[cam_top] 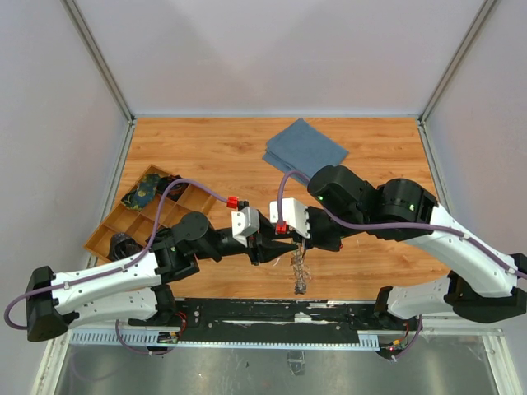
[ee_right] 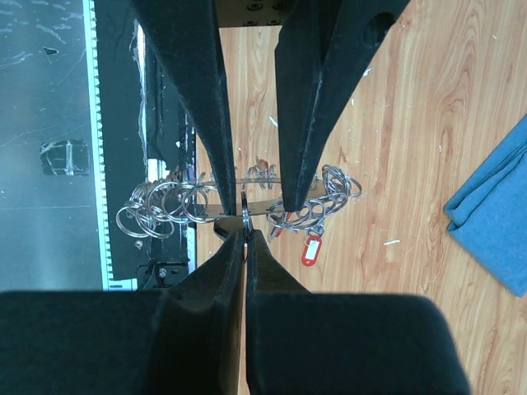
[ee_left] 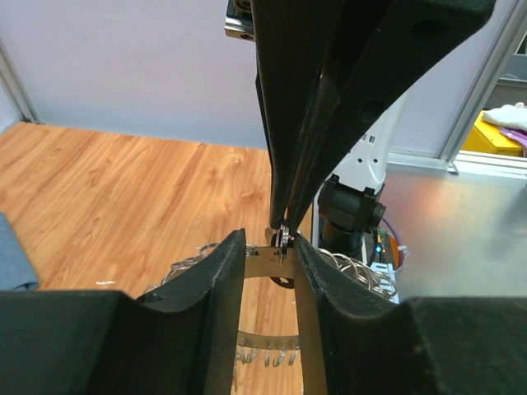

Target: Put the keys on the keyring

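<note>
The keyring (cam_top: 298,271), a flat silvery band hung with small split rings, hangs between both arms at the table's near middle. My left gripper (ee_left: 268,247) is closing on the band (ee_left: 262,259), one finger at each side. My right gripper (ee_right: 246,234) is shut on a small split ring (ee_right: 245,216) sitting across the band (ee_right: 268,207), and a dark round piece hangs just under it. A key with a red tag (ee_right: 310,249) dangles from the ring cluster (ee_right: 325,193). In the top view the left gripper (cam_top: 263,247) (cam_top: 284,240) and the right gripper meet tip to tip.
A folded blue cloth (cam_top: 305,148) lies at the back of the wooden table. A wooden compartment tray (cam_top: 132,222) stands at the left, holding dark items. A black rail (cam_top: 272,313) runs along the near edge. White walls enclose the table.
</note>
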Controlling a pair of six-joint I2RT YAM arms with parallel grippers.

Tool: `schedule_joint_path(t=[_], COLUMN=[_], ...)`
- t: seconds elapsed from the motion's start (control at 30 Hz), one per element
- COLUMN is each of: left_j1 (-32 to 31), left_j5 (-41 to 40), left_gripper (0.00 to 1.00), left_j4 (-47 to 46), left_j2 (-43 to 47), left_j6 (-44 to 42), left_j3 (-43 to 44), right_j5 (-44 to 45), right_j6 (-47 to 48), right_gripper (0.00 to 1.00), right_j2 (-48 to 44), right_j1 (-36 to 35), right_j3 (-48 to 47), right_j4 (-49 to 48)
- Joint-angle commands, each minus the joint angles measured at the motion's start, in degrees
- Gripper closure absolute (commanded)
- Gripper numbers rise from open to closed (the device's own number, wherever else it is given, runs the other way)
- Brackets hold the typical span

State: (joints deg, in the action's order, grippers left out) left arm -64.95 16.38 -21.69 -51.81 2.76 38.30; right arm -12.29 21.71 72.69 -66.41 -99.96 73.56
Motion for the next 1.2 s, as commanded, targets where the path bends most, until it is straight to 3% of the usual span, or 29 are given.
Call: schedule_joint_path(t=[0.0, 0.37, 0.57, 0.67, 0.77, 0.93, 1.03, 1.17], left_j1=[0.4, 0.4, 0.4, 0.4, 0.4, 0.5, 0.5, 0.4], left_j5=[0.1, 1.2, 1.3, 0.8, -1.0, -4.4, -6.4, -9.2], left_gripper=[0.66, 0.76, 0.99, 1.00, 0.99, 1.00, 0.99, 0.99], left_j4=[-1.0, -1.0, -1.1, -1.9, -3.2, -5.2, -5.6, -7.1], left_j2=[-0.2, -0.6, -0.4, 0.2, 1.3, 3.2, 4.0, 5.4], left_j6=[-0.4, -0.2, -0.2, 0.2, 0.8, 1.9, 2.4, 3.3], left_j3=[2.1, 2.4, 2.5, 1.9, 0.6, -1.9, -2.9, -4.5], right_j5=[0.4, 1.2, 1.1, 1.4, 2.3, 6.8, 11.8, 19.6], right_j6=[-0.4, -1.5, -2.1, -3.3, -5.6, -14.1, -22.2, -35.1], right_gripper=[1.00, 1.00, 1.00, 0.99, 0.87, 0.70, 0.67, 0.63], right_j2=[-0.1, 0.1, 0.2, -0.7, -3.0, -10.7, -15.9, -19.7], right_j1=[-0.9, -0.9, -0.9, -0.9, -0.9, -0.9, -0.9, -0.8], right_j3=[-0.7, 0.2, 0.7, 1.2, 2.5, 9.7, 15.4, 21.0], right_j4=[-1.4, -3.5, -4.7, -6.3, -9.7, -23.2, -33.3, -39.3])
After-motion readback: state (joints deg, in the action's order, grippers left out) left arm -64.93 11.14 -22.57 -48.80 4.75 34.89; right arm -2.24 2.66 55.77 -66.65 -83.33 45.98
